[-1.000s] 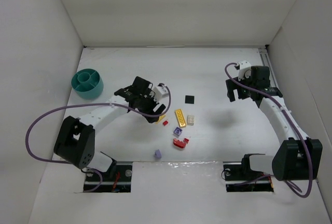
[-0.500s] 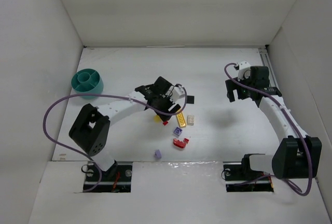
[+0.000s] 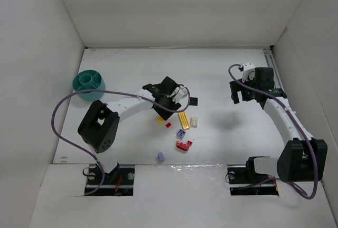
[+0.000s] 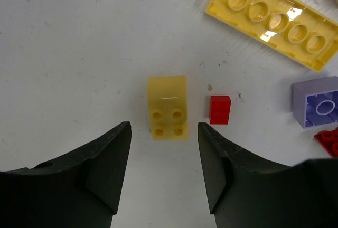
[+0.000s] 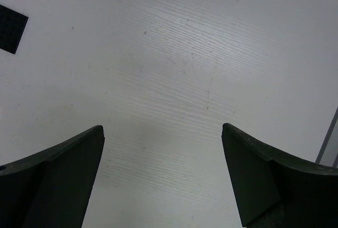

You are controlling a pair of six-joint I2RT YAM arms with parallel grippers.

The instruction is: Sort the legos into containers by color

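Teal and divided into compartments, the bowl [image 3: 88,85] sits at the far left of the table [image 3: 132,64], well apart from the legos [image 3: 184,145] lying loose in the middle. Over them the left gripper [image 4: 163,133] hangs with its jaws parted and grasping nothing; 1 small yellow brick [image 4: 167,107] lies just ahead of the gap, a tiny red piece [image 4: 219,110] just beside it, then a long yellow plate [image 4: 274,19] and a lilac brick [image 4: 316,107] farther right. At the right, the right gripper [image 5: 162,175] hovers over bare table, jaws spread wide and empty, the flat black square [image 5: 11,28] at the corner of its wrist view.
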